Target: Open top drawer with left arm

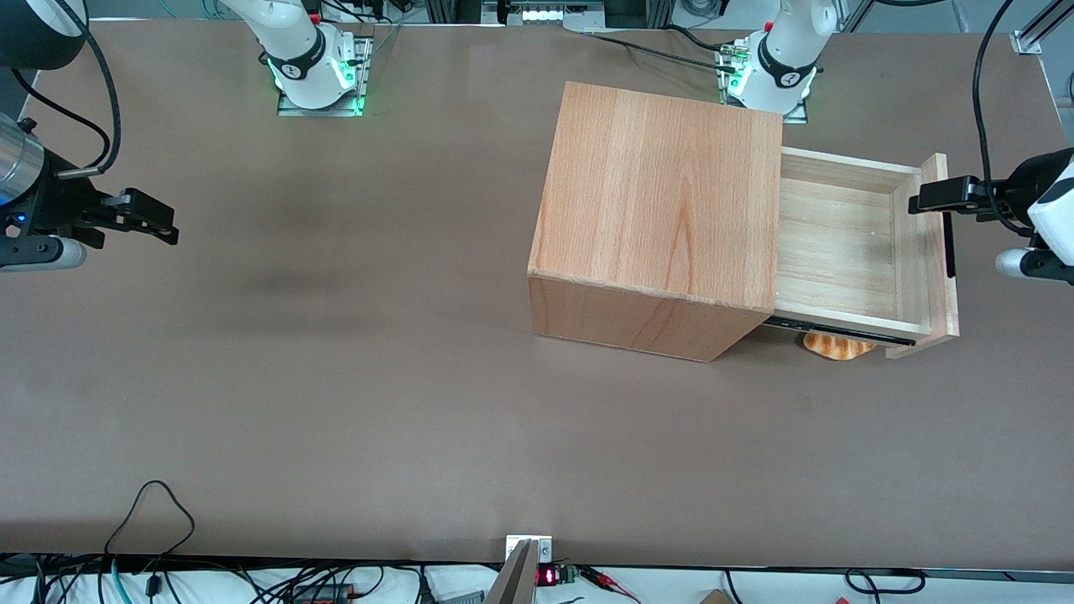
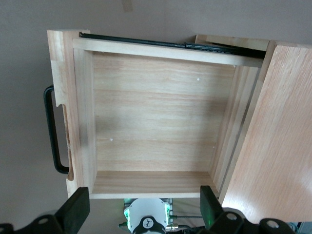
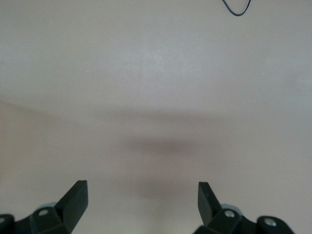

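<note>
The top drawer [image 1: 841, 249] stands pulled well out of the wooden cabinet [image 1: 654, 210], and its pale tray [image 2: 156, 122] holds nothing. A slim black bar handle [image 1: 949, 243] runs along its front panel [image 1: 936, 277]; the handle [image 2: 51, 131] is free, with nothing on it. The left arm's gripper [image 1: 925, 197] hovers above the panel's end that lies farther from the front camera. In the left wrist view this gripper [image 2: 142, 208] is open, its two black fingers [image 2: 75, 209] wide apart with the drawer and the table beneath them.
A striped orange, bread-like object [image 1: 837, 345] lies on the table under the open drawer, at its edge nearest the front camera. The left arm's base [image 1: 779, 63] stands just past the cabinet's far corner. Cables [image 1: 151, 512] trail along the table's near edge.
</note>
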Robot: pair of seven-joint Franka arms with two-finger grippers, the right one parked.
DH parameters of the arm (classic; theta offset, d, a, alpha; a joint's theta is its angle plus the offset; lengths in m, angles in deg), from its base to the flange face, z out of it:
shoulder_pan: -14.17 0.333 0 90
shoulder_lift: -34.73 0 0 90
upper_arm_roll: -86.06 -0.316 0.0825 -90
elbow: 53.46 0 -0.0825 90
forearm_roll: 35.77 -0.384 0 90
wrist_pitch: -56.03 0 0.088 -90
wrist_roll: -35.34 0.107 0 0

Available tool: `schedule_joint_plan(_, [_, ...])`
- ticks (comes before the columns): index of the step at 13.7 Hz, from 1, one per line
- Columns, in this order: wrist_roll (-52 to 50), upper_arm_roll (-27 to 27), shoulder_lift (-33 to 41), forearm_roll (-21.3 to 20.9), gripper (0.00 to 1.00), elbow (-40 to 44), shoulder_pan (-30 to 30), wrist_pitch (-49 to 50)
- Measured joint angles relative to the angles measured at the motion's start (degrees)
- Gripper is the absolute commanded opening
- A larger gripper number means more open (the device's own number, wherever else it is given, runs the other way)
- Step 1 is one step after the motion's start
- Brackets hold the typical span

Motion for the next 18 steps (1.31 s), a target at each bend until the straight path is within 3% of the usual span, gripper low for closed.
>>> schedule_joint_plan(12, [-5.4,-3.4,16.3,0.0,1.0,-25.2,-3.8,-20.1])
schedule_joint_plan(18, [-5.4,-3.9,18.7,-0.2,1.0,-28.2,-3.7,-21.4])
